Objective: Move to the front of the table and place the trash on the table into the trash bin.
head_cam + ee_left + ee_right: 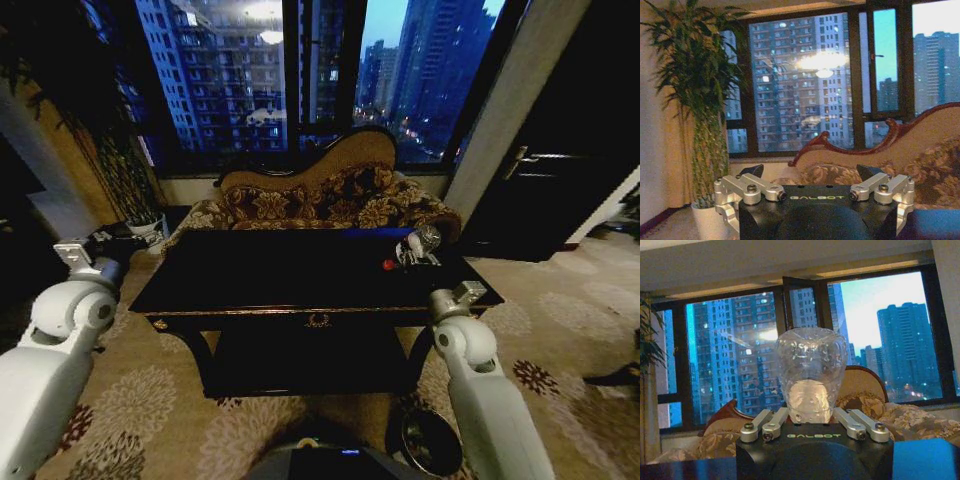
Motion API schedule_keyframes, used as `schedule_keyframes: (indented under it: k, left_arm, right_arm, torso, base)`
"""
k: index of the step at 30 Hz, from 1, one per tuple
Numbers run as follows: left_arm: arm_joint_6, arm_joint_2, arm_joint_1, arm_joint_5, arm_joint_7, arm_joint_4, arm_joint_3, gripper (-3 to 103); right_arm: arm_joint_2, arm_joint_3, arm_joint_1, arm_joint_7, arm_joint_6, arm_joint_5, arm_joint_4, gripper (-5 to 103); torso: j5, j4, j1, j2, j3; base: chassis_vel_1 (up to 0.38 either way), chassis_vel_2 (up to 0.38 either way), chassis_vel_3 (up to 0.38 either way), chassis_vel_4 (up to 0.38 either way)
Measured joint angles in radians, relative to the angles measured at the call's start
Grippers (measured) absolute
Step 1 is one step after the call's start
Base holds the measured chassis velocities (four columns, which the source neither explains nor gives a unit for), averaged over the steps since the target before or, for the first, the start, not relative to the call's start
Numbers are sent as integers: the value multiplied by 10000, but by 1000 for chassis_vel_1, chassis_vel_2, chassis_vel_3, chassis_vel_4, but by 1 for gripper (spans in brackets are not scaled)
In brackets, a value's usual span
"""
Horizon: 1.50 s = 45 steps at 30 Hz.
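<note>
Robot stands at the front of the table, long black top with gold trim, patterned sofa behind it and dark windows beyond. Right gripper is out over the right rear part of the tabletop, and its jaws are clamped on the plastic bottle; in the right wrist view the clear crumpled body stands up between the linkages, rounded end away from the jaws, held low on the body. In the head view a red spot sits just beside the gripper on its left, probably the cap end of the bottle, though the light there is too dim to be sure whether the bottle rests on the wood or is lifted off it. Left gripper hangs off the table's left end, near the potted plant, jaws standing wide apart with nothing between them. Trash bin sits on the carpet at the front right corner of the table, just inside the right arm, mouth up. Handling judgement: bottle looks empty, so very light; thin wall already dented, so it will give under the pads and not resist; smooth plastic may slip or pop sideways if squeezed near a rounded shoulder. A hold across the mid body, where the sides are flattest, seems safest. No breakage risk. No paper wads can be made out on the dark top from here.
</note>
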Motion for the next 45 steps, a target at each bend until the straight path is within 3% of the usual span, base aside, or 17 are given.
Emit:
schedule_keyframes:
  k: [13, 31, 45]
  left_arm:
    - [-132, -12, -122, 37, 216, 107, 304, 100]
    - [-93, -159, -81, 257, 233, -255, 480, 100]
    - [-78, -400, -18, 286, 188, -430, 575, 100]
  right_arm:
    - [-165, 581, -350, 2, -7, 17, 56, 25]
    - [-112, 1050, -740, 2, 243, 75, 141, 25]
    - [57, 674, -822, 2, 314, -311, -87, 25]
  torso:
    - [2, -1, 2, -1, 1]
    - [0, -1, -4, 2, -1]
    - [5, 0, -8, 5, -4]
  base:
    - [52, -56, -50, 58]
    - [230, -233, -239, 234]
    - [217, -230, -217, 214]
